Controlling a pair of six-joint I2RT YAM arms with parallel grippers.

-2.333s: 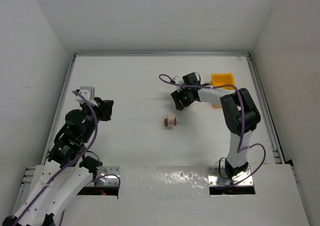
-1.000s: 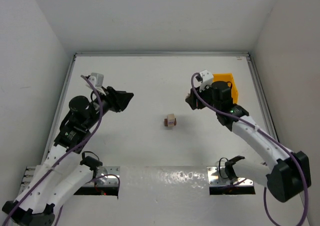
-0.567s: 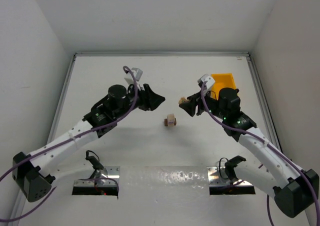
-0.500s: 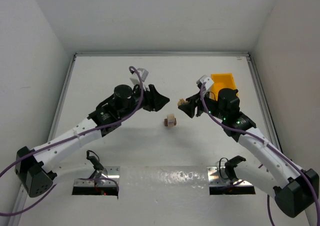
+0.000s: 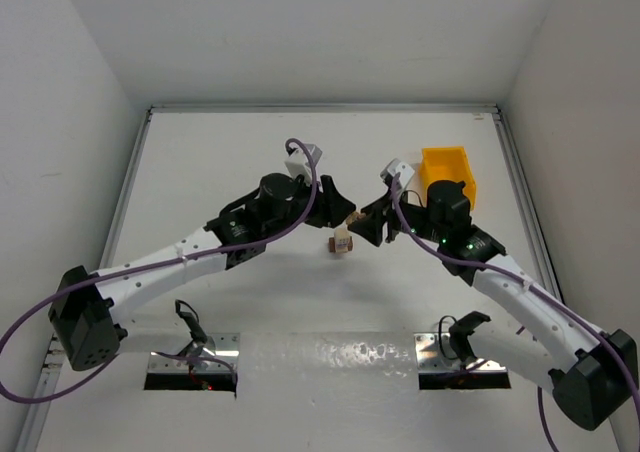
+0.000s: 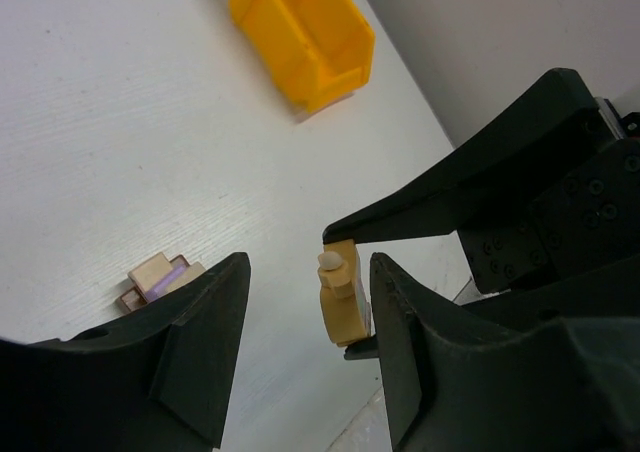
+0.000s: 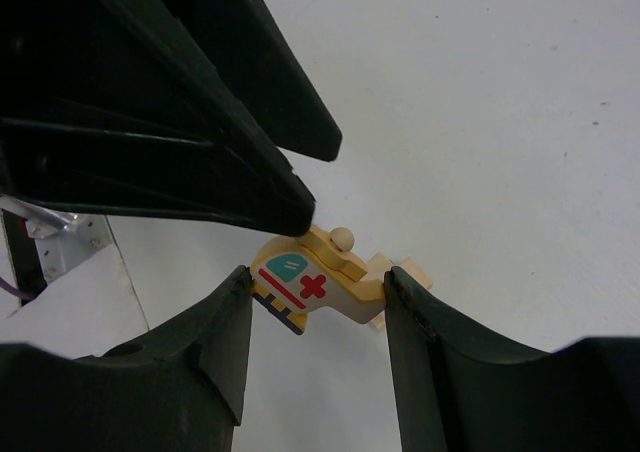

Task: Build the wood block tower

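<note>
Right tool clamped on painted block; left tool released, flanking it. Wood block tower sits mid-counter, near. I'd judge the block light, rigid, slick: pinch its flat faces.

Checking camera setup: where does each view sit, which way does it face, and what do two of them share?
Top external: high behind the bases, looking down on the table; left arm and right arm show.
Left wrist: on the left arm, looking past its fingers at the block stack, the yellow bin and the right end effector.
Right wrist: on the right arm, looking between its fingers at the painted wooden piece they grip; the left end effector at upper left.
Shared: both wrist views show that piece.
</note>
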